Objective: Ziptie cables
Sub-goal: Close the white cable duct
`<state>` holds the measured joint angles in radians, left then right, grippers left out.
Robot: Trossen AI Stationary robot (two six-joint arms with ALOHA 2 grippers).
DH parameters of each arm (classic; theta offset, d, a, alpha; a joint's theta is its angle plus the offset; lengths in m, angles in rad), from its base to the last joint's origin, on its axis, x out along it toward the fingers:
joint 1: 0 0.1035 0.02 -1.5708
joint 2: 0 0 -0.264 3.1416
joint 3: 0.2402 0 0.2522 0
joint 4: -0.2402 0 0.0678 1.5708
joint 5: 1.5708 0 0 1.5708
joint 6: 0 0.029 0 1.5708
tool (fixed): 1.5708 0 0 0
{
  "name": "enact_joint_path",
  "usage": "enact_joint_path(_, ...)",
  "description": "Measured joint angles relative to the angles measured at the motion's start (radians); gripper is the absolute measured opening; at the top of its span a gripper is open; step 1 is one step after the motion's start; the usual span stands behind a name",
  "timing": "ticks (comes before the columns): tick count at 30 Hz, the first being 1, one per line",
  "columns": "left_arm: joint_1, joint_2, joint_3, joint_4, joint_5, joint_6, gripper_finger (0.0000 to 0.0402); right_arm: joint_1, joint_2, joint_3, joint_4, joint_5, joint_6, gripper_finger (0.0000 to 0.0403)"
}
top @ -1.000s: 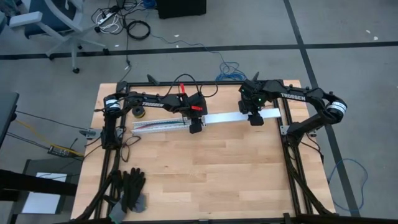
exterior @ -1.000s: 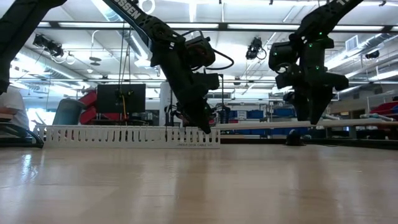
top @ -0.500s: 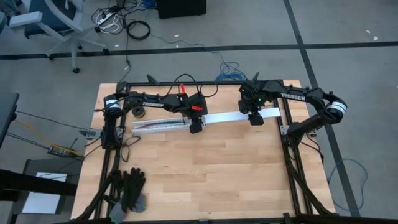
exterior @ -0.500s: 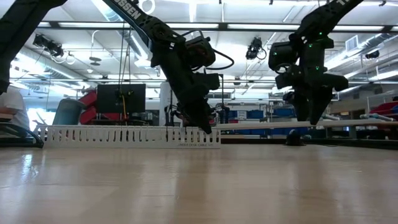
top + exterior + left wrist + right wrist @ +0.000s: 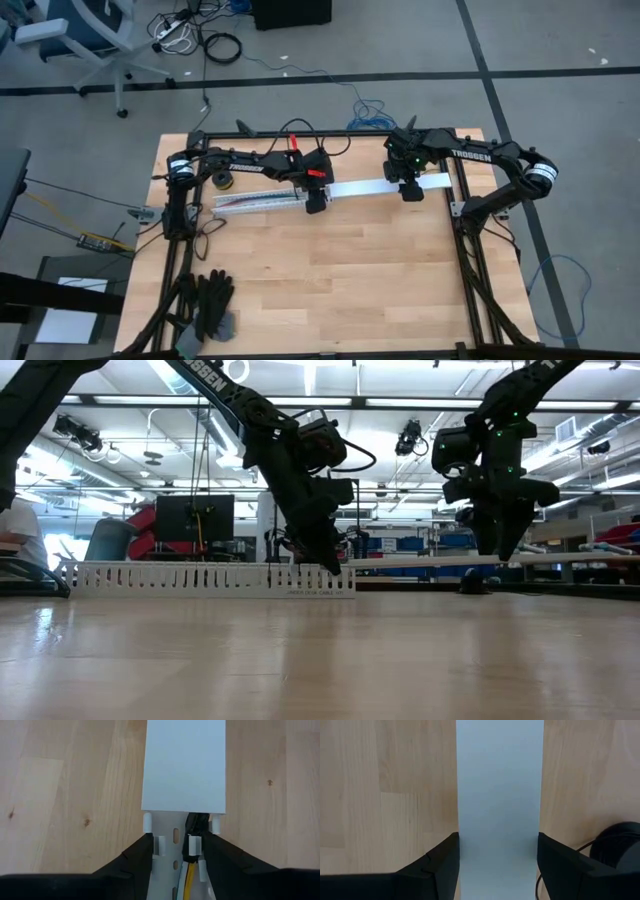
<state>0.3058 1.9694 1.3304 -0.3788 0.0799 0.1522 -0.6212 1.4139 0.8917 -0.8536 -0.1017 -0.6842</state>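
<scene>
now the cables (image 5: 190,879) lie between the left hand (image 5: 176,851) fingers.

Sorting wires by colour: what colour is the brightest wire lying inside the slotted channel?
Yellow wire, seen best in the left wrist view.

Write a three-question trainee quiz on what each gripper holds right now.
1. True or false: the right gripper is shut on the white cover.
2. The left gripper grips: A) slotted channel B) gloves C) nothing
3. Fill in: inside the channel, by the cover's end, lie the ____.

Key: 1 true; 2 A; 3 cables
</scene>
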Motion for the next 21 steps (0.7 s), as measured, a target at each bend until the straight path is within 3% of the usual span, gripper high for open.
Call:
enact_joint_path(11, 0.000, 0.000, 0.001, -0.007, 0.000, -0.015, 0.0153, 0.000, 0.000, 0.000, 0.003, -0.004, 0.002, 0.0218)
enact_joint_path(21, 0.000, 0.000, 0.001, -0.012, -0.012, -0.026, 0.0258, 0.000, 0.000, 0.000, 0.003, -0.020, 0.001, 0.0218)
